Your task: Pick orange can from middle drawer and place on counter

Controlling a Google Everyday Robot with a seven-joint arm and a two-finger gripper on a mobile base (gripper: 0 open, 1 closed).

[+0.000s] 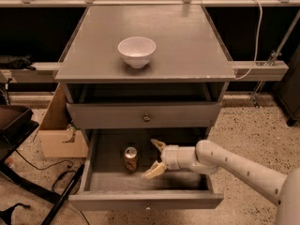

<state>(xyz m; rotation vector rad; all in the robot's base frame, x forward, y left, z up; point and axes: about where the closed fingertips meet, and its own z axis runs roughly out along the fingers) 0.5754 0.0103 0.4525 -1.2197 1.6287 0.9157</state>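
The orange can stands upright on the floor of the open middle drawer, left of centre, silver top showing. My gripper is inside the drawer just right of the can, open, with pale fingers spread toward it; one fingertip is near the can's base. Nothing is held. The counter is the flat grey cabinet top above.
A white bowl sits on the counter left of centre. A closed drawer front with a round knob is above the open drawer. A cardboard box and cables lie on the floor at left. A cable hangs at right.
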